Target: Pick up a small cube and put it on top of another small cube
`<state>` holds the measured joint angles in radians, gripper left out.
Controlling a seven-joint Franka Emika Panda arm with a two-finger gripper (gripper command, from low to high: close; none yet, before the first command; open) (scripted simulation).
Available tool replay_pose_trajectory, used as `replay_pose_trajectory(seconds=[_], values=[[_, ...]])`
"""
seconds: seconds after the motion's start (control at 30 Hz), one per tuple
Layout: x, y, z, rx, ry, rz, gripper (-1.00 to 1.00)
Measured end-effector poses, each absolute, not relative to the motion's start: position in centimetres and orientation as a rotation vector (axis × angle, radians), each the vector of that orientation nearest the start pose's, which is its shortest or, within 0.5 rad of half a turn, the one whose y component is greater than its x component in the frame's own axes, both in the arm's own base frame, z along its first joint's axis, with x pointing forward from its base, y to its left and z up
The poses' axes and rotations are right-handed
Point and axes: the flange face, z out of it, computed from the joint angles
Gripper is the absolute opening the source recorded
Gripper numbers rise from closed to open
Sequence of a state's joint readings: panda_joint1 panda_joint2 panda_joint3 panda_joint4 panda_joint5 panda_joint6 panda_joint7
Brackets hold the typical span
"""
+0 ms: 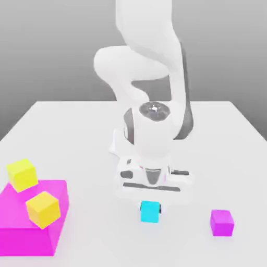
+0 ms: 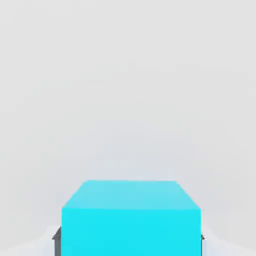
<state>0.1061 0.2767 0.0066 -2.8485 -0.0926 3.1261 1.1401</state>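
Exterior view, lower centre: gripper [image 1: 150, 208] is clenching on the cyan cube [image 1: 150, 211]; grasp step underway. Next: lifting, carrying toward purple cube [image 1: 221, 222], lower right.
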Motion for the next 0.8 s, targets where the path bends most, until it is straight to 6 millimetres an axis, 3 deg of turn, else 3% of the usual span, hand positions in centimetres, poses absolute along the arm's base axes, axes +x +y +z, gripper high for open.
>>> replay_pose_trajectory(seconds=[0.27,0.37,0.47,0.57,0.73,0.8], values=[[34.0,4.7,18.1,-2.806,1.413,-0.002,-1.00],[36.3,3.4,20.5,-2.767,1.489,-0.002,-1.00],[39.7,-3.6,23.2,-2.607,1.753,-0.001,-1.00],[42.1,-9.0,26.4,-2.482,1.924,-0.001,-1.00],[43.4,-19.0,32.2,-2.247,2.190,0.000,-1.00],[43.7,-19.8,30.9,-2.228,2.209,0.001,-1.00]])
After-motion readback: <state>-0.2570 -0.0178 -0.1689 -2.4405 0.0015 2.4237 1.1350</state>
